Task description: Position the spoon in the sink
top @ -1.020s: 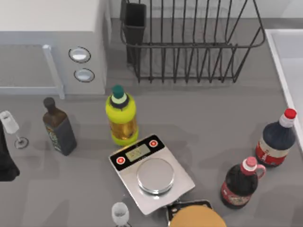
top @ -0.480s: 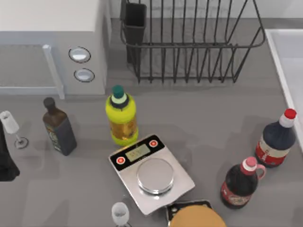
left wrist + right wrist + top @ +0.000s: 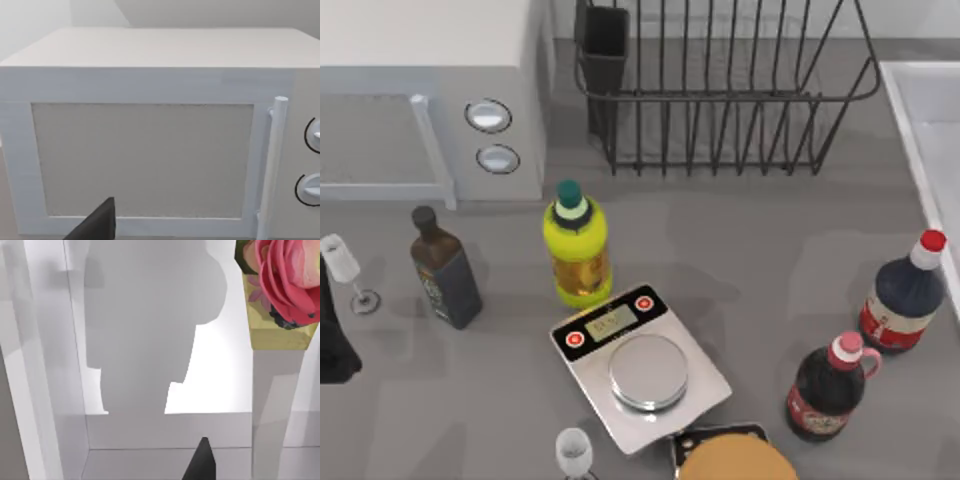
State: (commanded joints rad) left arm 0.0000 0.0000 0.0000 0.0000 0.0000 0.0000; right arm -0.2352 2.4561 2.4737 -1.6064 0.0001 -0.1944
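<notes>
Right wrist view looks down into the white sink (image 3: pixel 150 340), one dark fingertip (image 3: pixel 200 462) showing, its grip unreadable.

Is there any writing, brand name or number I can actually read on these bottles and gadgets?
None can be read.
Scale display: digits too blurred to read.
Red-capped dark bottle red label: no legible text.
Pink-capped dark bottle red label: illegible.
Small dark bottle label: illegible.
Yellow bottle: no readable label.
Microwave: two dials, no readable writing.
</notes>
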